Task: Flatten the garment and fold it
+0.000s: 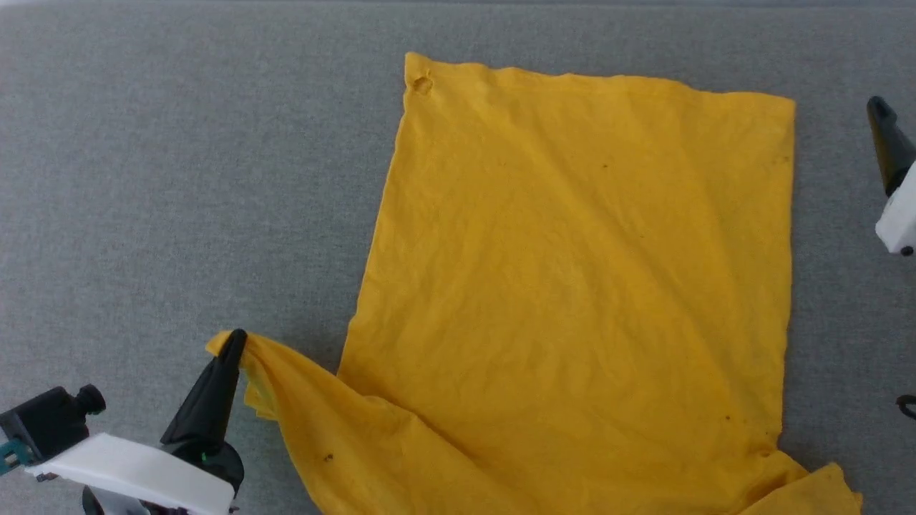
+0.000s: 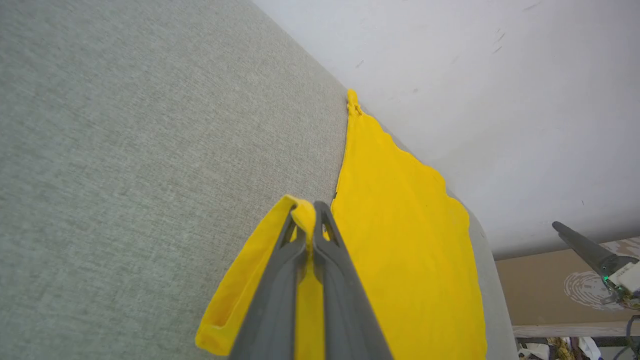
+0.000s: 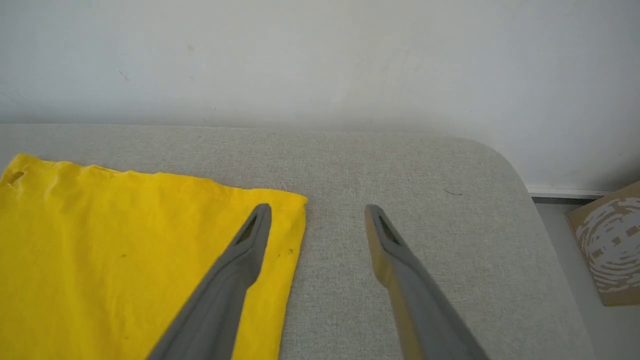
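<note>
The bright yellow T-shirt [image 1: 572,286] lies spread on the grey surface, plain side up, with no print showing. Its near left sleeve is lifted off the surface. My left gripper [image 1: 236,340] is shut on that sleeve's end, and in the left wrist view the cloth [image 2: 305,215] folds over the closed fingertips. My right gripper [image 3: 317,212] hangs open above the surface, its left finger over the shirt's far right corner [image 3: 295,205]. In the head view one dark right finger [image 1: 887,143] shows at the right edge, apart from the shirt.
The grey padded surface [image 1: 179,179] stretches wide to the shirt's left. A white wall [image 3: 320,60] rises behind its far edge. The surface's rounded corner [image 3: 500,155] lies to the right, with a brown cardboard box [image 3: 610,245] on the floor beyond it.
</note>
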Tool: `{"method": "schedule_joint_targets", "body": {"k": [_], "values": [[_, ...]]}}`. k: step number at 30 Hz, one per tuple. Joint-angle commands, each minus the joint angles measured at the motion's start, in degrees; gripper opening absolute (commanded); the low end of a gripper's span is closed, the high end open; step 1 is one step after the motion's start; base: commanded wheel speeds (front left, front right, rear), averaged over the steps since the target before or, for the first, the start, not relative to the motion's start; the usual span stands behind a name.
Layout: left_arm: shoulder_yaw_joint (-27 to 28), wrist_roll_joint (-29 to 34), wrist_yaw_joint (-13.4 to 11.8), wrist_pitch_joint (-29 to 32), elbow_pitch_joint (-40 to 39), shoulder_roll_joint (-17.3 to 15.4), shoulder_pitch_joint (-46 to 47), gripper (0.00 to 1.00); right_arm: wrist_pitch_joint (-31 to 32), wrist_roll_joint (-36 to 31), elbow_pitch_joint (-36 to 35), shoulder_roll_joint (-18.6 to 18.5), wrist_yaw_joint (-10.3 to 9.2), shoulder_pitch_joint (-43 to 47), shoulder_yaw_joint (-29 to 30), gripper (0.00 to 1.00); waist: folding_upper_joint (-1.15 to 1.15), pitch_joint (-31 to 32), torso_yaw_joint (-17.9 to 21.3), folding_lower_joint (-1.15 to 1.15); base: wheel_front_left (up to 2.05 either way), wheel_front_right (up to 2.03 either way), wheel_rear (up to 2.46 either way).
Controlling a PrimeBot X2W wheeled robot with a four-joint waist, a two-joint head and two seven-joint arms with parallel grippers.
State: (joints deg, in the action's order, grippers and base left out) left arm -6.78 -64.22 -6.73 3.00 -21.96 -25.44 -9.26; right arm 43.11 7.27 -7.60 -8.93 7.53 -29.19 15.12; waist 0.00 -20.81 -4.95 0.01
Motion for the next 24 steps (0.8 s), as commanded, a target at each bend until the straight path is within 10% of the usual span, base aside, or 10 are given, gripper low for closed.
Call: {"method": "schedule_joint_targets", "body": {"k": [1, 18, 20, 24], "values": [[-0.08, 0.51, 0.51, -0.1, 0.09, -0.02, 1.05, 0.0, 0.04, -0.44, 0.54, -0.1, -0.04, -0.67, 0.13, 1.0, 0.0, -3.57, -2.11, -0.01, 0.0, 0.0, 0.0], [-2.06, 1.6, 3.22, 0.8, 2.08, -0.64, 8.0, 0.0, -2.05, -6.68, 15.86, 1.99, -0.04, -8.73, 3.03, 0.96, 0.0, -11.18, -4.29, -0.01, 0.0, 0.0, 0.0], [-2.04, 1.65, 3.24, 0.85, 2.09, -0.76, 8.18, 0.0, -1.66, -7.14, 16.87, 2.59, -0.04, -9.11, 3.8, 0.0, 0.0, -11.32, -4.43, -0.01, 0.0, 0.0, 0.0], [-1.81, 1.82, 2.99, 0.76, 2.21, -0.94, 8.2, 0.0, -2.16, -7.54, 17.59, 3.25, -0.04, -9.58, 4.14, 0.0, 0.0, -10.5, -4.14, -0.01, 0.0, 0.0, 0.0]]}}
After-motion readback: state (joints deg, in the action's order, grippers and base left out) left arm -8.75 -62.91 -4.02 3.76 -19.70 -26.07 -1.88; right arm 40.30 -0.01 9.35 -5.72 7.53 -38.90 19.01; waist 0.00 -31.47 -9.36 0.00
